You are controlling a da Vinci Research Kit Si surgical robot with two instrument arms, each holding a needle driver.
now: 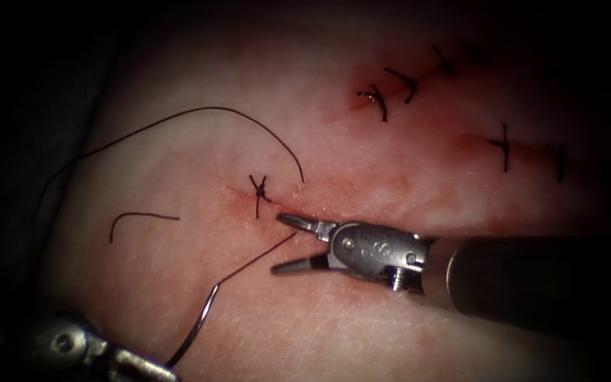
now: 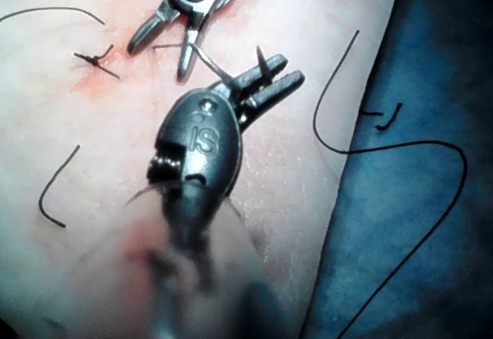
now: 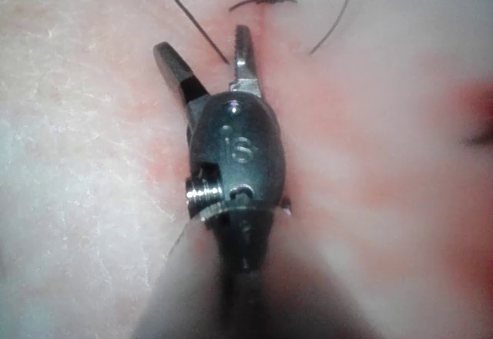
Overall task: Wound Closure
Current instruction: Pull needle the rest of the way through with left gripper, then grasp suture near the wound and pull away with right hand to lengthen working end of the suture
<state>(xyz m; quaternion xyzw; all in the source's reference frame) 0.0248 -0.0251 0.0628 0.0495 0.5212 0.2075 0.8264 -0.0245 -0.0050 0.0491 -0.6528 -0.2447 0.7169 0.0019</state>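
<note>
Tissue [image 1: 362, 332] carries a knot [image 1: 259, 188] at the cut's left end. Right tool [image 1: 286, 244] gapes wide beside it, empty. Left tool [image 2: 271, 83] is clamped on the needle [image 1: 196, 327], which lies free below the cut, curving upward to its thread [image 1: 256, 259].

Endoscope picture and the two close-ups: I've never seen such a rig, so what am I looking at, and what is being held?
This is a bench surgical robot practising stitches on pork belly, the tissue. The endoscope view looks down from above and in front; the other two pictures come from cameras near each arm's wrist. The right gripper enters from the right, its jaws open beside the cut and holding nothing. The left gripper is shut on the curved needle, which lies outside the tissue. Dark thread runs from the needle toward a knotted stitch on the cut. A loose cut piece of thread lies left of it, and finished stitches sit farther away.
</note>
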